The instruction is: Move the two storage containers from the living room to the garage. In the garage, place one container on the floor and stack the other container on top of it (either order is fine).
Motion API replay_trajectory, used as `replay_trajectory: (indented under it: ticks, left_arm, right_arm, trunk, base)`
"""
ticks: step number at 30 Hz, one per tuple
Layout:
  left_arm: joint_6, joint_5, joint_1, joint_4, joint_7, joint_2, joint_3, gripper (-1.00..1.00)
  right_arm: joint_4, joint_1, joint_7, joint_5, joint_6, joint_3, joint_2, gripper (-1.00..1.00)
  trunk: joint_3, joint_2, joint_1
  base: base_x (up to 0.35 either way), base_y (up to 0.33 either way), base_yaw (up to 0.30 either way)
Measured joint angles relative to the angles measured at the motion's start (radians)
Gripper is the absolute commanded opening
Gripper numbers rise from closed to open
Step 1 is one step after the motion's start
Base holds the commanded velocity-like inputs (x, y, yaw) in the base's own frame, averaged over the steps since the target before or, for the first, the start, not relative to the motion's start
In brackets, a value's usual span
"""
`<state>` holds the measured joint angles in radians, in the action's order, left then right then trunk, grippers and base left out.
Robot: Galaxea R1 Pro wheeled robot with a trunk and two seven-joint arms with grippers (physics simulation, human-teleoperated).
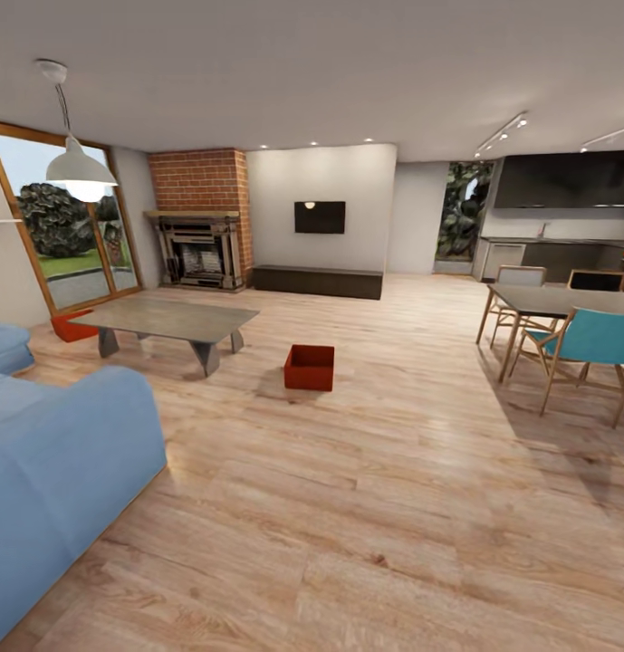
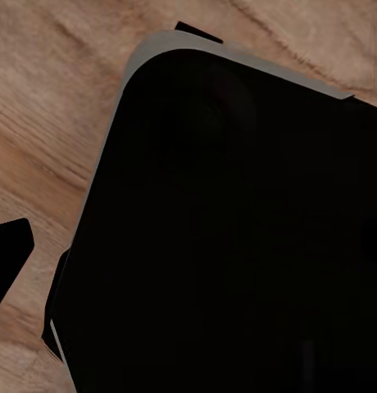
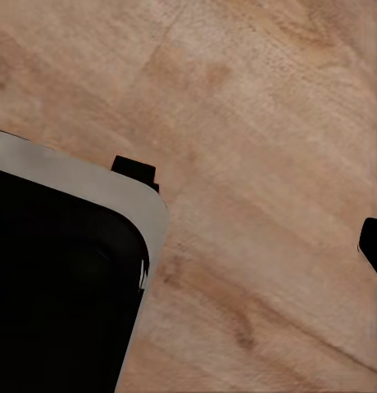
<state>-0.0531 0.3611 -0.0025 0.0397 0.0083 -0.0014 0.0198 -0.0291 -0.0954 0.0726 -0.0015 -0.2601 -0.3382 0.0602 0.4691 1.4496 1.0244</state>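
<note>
One box (image 1: 310, 367) sits on wood floor (image 1: 366, 507) well ahead of grippers, 2nd box (image 1: 72, 328) beyond coffee table (image 1: 167, 319). Gripper state: can't tell.

- The head view looks from standing height across the living room toward the fireplace (image 1: 198, 237), far from it.
- Both wrist views look straight down, close above the wood floor (image 3: 262, 123) and a dark rounded body (image 2: 238, 237).
- All three share the wood floor.
</note>
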Motion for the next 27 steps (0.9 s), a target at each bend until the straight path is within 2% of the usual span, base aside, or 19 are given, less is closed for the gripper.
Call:
replay_trajectory:
  ticks: [27]
  left_arm:
    - [-0.003,0.000,0.000,0.000,0.000,0.000,0.000,1.00]
  right_arm:
    - [0.000,0.000,0.001,0.000,-0.003,0.000,0.000,1.00]
  trunk:
    - [0.000,0.000,0.000]
  base:
    - [0.323,0.000,0.000]
